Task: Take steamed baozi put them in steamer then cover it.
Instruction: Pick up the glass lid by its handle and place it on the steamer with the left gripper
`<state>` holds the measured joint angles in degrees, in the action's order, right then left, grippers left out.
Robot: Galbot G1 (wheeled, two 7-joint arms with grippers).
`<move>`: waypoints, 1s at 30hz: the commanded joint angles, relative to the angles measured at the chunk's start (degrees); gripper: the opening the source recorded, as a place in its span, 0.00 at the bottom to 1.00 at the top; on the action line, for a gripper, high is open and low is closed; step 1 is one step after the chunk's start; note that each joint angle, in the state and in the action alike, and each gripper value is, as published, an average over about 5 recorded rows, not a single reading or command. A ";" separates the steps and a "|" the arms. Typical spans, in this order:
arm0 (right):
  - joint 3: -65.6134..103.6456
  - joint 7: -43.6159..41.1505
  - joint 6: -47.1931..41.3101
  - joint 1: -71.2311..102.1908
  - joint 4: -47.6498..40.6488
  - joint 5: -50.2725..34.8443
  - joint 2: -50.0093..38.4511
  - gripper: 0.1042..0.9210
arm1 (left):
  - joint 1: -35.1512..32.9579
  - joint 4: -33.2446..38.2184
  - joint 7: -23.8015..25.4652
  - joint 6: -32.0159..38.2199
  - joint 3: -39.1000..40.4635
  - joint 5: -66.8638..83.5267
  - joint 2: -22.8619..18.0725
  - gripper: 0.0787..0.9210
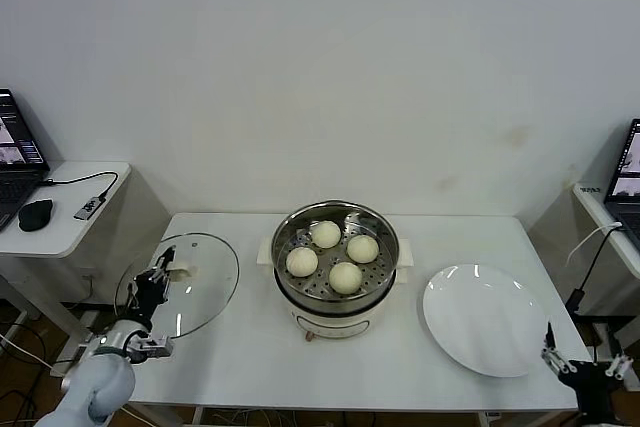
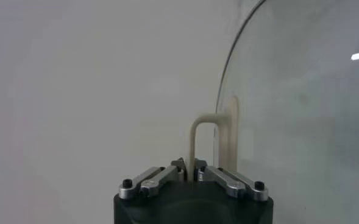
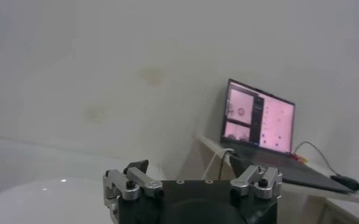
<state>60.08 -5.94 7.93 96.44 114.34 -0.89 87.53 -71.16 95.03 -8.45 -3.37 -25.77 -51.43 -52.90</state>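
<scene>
The steamer [image 1: 322,308] stands mid-table with four cream-white baozi [image 1: 345,277] on its perforated tray. The clear glass cover [image 1: 203,287] is at the table's left end, off the steamer, and looks tilted. My left gripper [image 1: 162,271] is shut on the cover's cream-white handle [image 1: 181,271]. In the left wrist view the jaws [image 2: 193,173] pinch the handle loop [image 2: 205,123], with the glass [image 2: 301,103] beyond. My right gripper [image 1: 590,371] is open and empty off the table's front right corner; it also shows in the right wrist view [image 3: 191,178].
An empty white plate [image 1: 485,319] lies right of the steamer, also in the right wrist view [image 3: 33,201]. Side desks carry a laptop and mouse [image 1: 35,214] on the left and a laptop [image 3: 258,119] with cables on the right. The white table [image 1: 250,347] ends near me.
</scene>
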 commanded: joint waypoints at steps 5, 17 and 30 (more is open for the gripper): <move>-6.19 0.20 1.20 -0.49 -1.77 6.10 0.92 0.88 | 2.07 21.96 11.37 -20.73 4.76 2.34 8.02 0.08; -8.62 2.33 -0.34 -4.25 -4.31 11.91 2.68 0.88 | 25.40 18.60 20.37 -31.24 29.24 -3.76 -0.80 0.08; -9.72 4.05 -0.51 -4.23 -5.21 15.39 2.84 0.88 | 28.67 10.59 26.50 -31.30 34.46 -17.09 -15.78 0.08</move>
<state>51.27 -2.82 7.60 92.82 109.74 11.31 90.14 -48.97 110.10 12.37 -31.29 0.65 -59.06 -57.26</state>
